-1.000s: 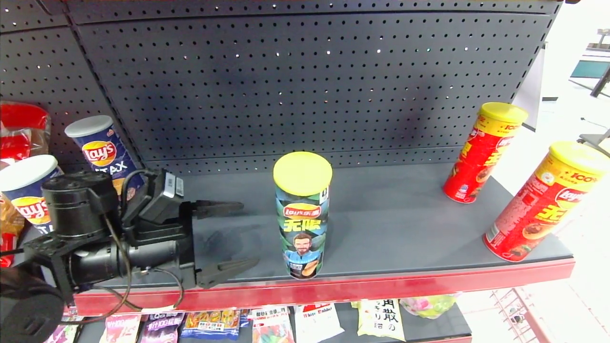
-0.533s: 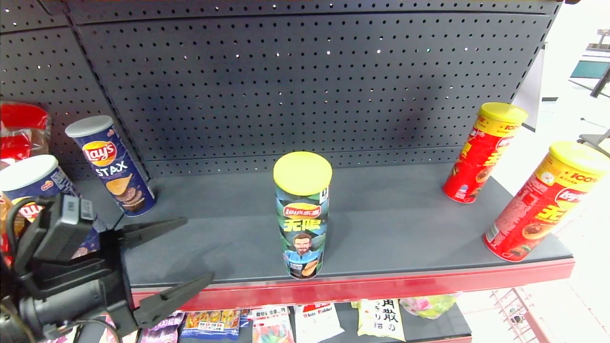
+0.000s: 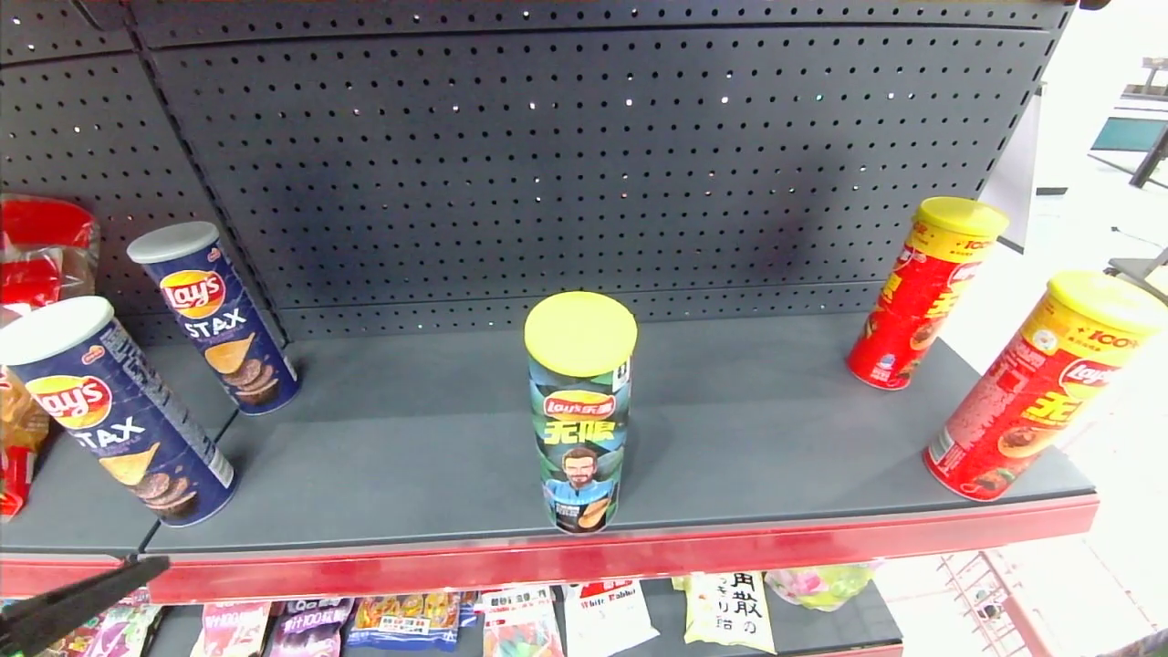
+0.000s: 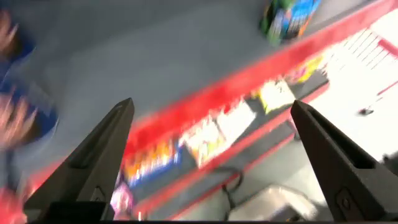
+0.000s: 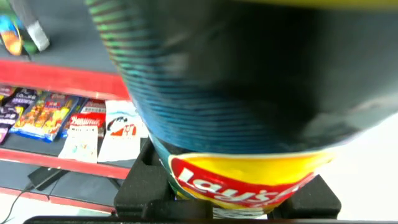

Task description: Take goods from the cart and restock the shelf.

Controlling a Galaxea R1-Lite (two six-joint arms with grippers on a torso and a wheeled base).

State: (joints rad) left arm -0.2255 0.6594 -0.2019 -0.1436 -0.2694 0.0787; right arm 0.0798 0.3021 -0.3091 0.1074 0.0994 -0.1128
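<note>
Risk sits mostly around the green can, our landmark, which stands upright near the front lip of the shelf. Far left of it and below the lip, the left gripper hangs with its fingers spread wide and nothing between them; we judge that an upward swing could clip the front blue can, with the rear blue can just behind that. Right of the green can stand the rear red can and the front red can, the latter close to the shelf's corner, so a careless nudge might tip it off the edge. The right gripper is clamped on the held can, out in front of the shelf and not yet on it; how far it is from the green can we cannot tell. The held can looks like a smooth round tube, dark teal-blue above with a yellow-and-red band near the pads, so we expect it may twist or slip if bumped.
</note>
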